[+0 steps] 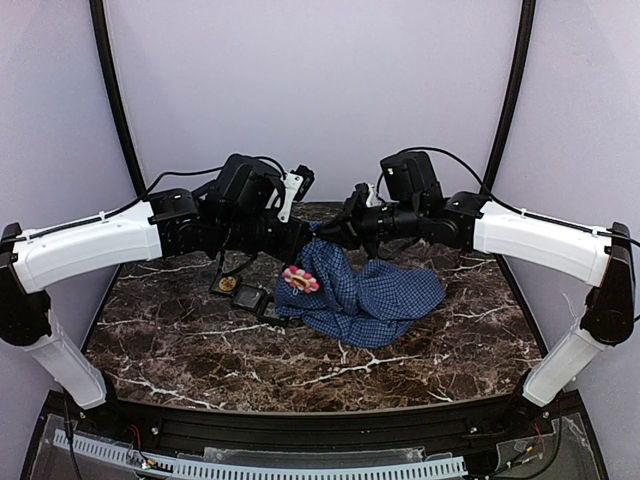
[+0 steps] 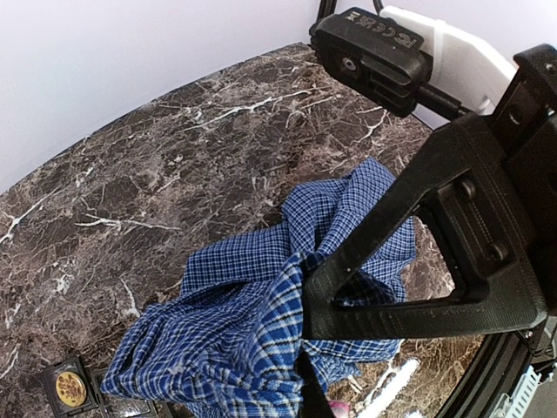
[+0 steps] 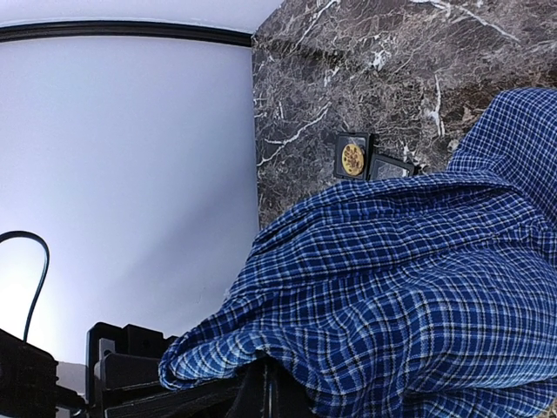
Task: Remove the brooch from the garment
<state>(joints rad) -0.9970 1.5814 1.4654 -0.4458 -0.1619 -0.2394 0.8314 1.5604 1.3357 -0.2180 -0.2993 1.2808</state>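
The garment (image 1: 365,292), a blue-and-white check shirt, is lifted at its top edge while the rest lies crumpled on the marble table (image 1: 200,350). A pink and yellow flower brooch (image 1: 300,279) sits on its left fold. My left gripper (image 1: 304,236) and right gripper (image 1: 326,233) meet above it, each shut on the cloth. In the left wrist view the garment (image 2: 235,322) is pinched at the left gripper (image 2: 306,268), with a pink bit of the brooch (image 2: 336,406) at the bottom edge. In the right wrist view the garment (image 3: 418,296) drapes over the shut right gripper (image 3: 270,373).
A black slotted tray (image 1: 258,297) lies left of the shirt with a gold round piece (image 1: 228,284) in one slot; the tray (image 2: 87,396) and tray (image 3: 370,159) show in both wrist views. The right arm (image 2: 383,52) hangs close over the left gripper. Flat walls surround the table at the back and sides.
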